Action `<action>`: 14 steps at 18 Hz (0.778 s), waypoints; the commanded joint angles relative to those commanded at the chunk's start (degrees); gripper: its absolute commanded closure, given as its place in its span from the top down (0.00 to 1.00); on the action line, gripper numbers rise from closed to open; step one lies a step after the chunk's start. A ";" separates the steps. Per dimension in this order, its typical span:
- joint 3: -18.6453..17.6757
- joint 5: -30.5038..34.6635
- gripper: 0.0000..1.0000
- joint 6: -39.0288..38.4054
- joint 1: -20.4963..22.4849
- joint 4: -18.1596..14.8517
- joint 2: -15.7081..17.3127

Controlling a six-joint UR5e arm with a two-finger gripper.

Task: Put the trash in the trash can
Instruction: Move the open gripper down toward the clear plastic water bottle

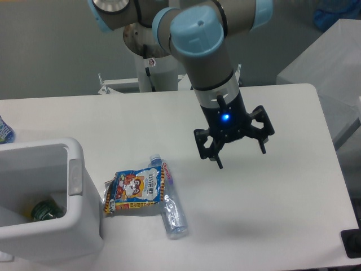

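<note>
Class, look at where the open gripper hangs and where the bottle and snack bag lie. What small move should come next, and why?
Probably shift the gripper left and toward the camera, over the bottle. The gripper hangs open and empty to the right of both items, while the bottle and the snack bag lie on the table beside the bin, not in it. The bottle is the nearer one.

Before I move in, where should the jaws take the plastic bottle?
Probably from straight above, across the bottle's lower clear body near its base. It lies flat, cap away from the camera, and the snack bag overlaps its left side higher up, so the base end is freer.
</note>
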 joint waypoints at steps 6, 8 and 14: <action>-1.40 -4.04 1.00 -1.49 -0.26 0.09 -1.93; -2.98 -4.57 1.00 -1.77 -0.26 1.40 -2.11; -5.18 -6.24 1.00 -3.52 -0.61 3.52 -4.66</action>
